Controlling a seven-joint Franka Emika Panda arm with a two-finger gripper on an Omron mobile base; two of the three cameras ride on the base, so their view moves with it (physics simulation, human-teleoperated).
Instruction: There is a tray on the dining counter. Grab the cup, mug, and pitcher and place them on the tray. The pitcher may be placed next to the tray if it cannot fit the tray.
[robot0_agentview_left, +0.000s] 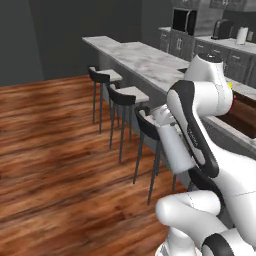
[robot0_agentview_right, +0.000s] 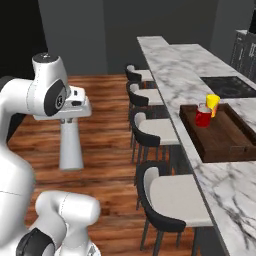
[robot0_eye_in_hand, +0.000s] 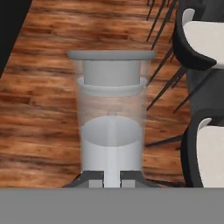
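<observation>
You are looking at the gripper (robot0_eye_in_hand: 111, 177) clamping its two dark fingertips (robot0_eye_in_hand: 93, 178) tight on the pitcher (robot0_eye_in_hand: 111, 118), which is hanging off the end of the hand over the wooden floor (robot0_eye_in_hand: 39, 113). From the right base view the pitcher (robot0_agentview_right: 70, 142) is pointing straight down below the white hand, well out from the dining counter (robot0_agentview_right: 200, 75) and on the far side of the row of bar stools (robot0_agentview_right: 160, 131) from it; the left base view is showing the same pale cylinder (robot0_agentview_left: 175, 145) angling down in front of the arm, just beside the nearest stool (robot0_agentview_left: 150, 127). Through the hand camera you are seeing its translucent wall, a paler band inside near the fingers and the grey lid at the far end. The tray (robot0_agentview_right: 225, 137) is sitting on the counter near its edge, and the mug (robot0_agentview_right: 203, 116) and the cup (robot0_agentview_right: 213, 103) are standing upright inside it at the far end, the mug nearer you and the cup just behind it, close together. The rest of the tray is showing bare dark wood.
</observation>
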